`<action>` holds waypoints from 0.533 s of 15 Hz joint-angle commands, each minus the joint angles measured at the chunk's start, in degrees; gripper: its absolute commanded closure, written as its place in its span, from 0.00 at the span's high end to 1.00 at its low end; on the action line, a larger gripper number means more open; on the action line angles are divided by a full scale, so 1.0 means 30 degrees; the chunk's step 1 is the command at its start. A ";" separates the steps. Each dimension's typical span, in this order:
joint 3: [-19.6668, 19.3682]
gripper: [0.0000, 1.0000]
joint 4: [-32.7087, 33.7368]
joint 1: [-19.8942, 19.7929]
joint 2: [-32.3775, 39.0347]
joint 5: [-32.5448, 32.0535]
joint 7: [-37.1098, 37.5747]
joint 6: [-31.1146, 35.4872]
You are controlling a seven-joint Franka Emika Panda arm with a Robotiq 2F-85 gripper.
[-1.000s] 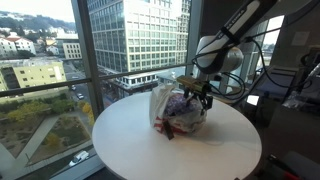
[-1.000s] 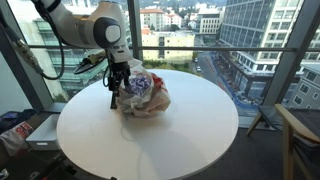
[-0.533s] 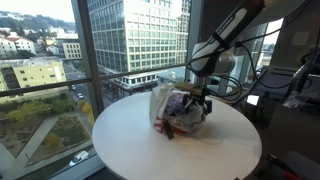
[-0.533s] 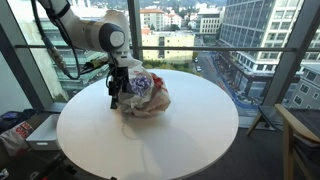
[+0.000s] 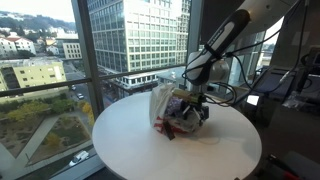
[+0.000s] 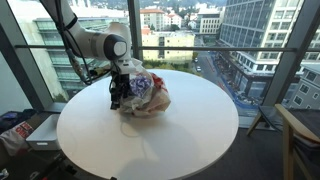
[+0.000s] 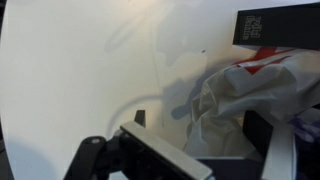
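White table top (image 6: pixel 150 145): round, bare over most of its face in both exterior views (image 5: pixel 150 150); in the wrist view (image 7: pixel 80 70) it fills the frame from 12 round to 9 o'clock, with soft shadows across it.
Robot arm (image 6: pixel 95 45): pale casing with dark cables, entering from 10 o'clock in an exterior view and bending down to the table.
Gripper (image 6: pixel 117 98): black, pointing down, at the 9 o'clock flank of the bag in that exterior view and at its 3 o'clock flank in an exterior view from the opposite side (image 5: pixel 198 104).
Gripper state: jaws spread wide, clamped on nothing; whether a finger brushes the plastic cannot be told.
Small box (image 7: pixel 275 27): black, at 1 o'clock of the wrist view, with the bag lying just below it.
Plastic bag (image 6: pixel 148 95): crumpled, translucent white, with red print on it and purple contents showing through; it sits on the table, toward 11 o'clock of the table's centre in an exterior view, and slumps upright in an exterior view (image 5: pixel 170 108). In the wrist view (image 7: pixel 250 95) it takes up the 3 o'clock side.
Chair (image 6: pixel 300 130): wooden frame, at 4 o'clock, well apart from the table.
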 commanded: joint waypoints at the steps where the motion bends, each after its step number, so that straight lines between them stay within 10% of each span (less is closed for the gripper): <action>1: -0.0729 1.00 0.0130 0.0641 -0.0371 -0.0136 0.0164 0.1025; 8: -0.1699 1.00 0.0727 0.1122 0.0526 -0.0600 0.1092 0.1284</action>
